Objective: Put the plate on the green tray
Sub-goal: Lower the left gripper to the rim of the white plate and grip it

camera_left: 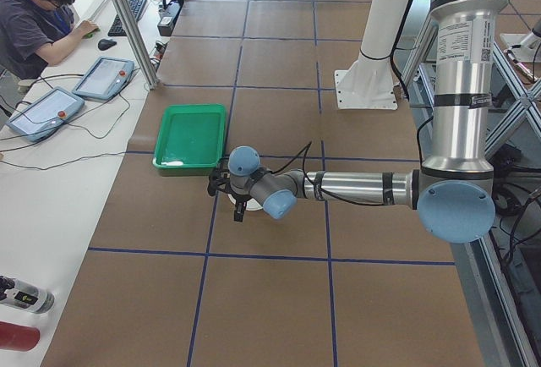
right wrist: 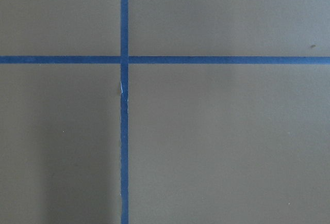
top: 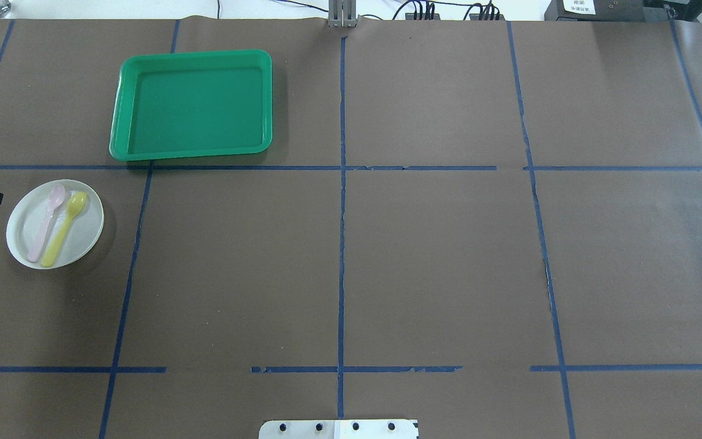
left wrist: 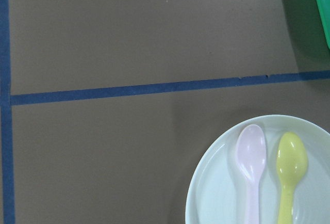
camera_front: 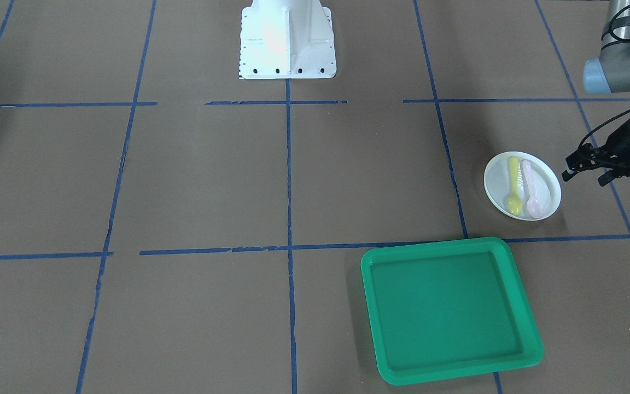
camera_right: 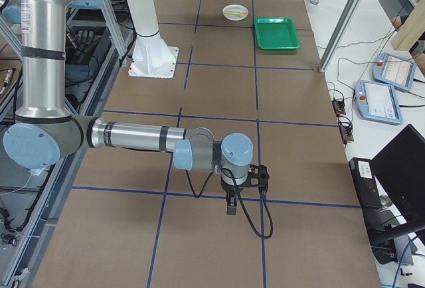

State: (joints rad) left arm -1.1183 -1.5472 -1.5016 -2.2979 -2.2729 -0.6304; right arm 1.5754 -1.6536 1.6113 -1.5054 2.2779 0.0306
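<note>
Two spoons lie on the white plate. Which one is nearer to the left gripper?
The pink spoon: it lies on the plate half facing the left gripper, while the yellow spoon lies beside it on the farther half.

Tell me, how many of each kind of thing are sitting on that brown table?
Plates: 1, the white plate
Spoons: 2, the pink spoon and the yellow spoon, both lying on the plate
Trays: 1, the green tray, with nothing in it
Total: 4
</note>
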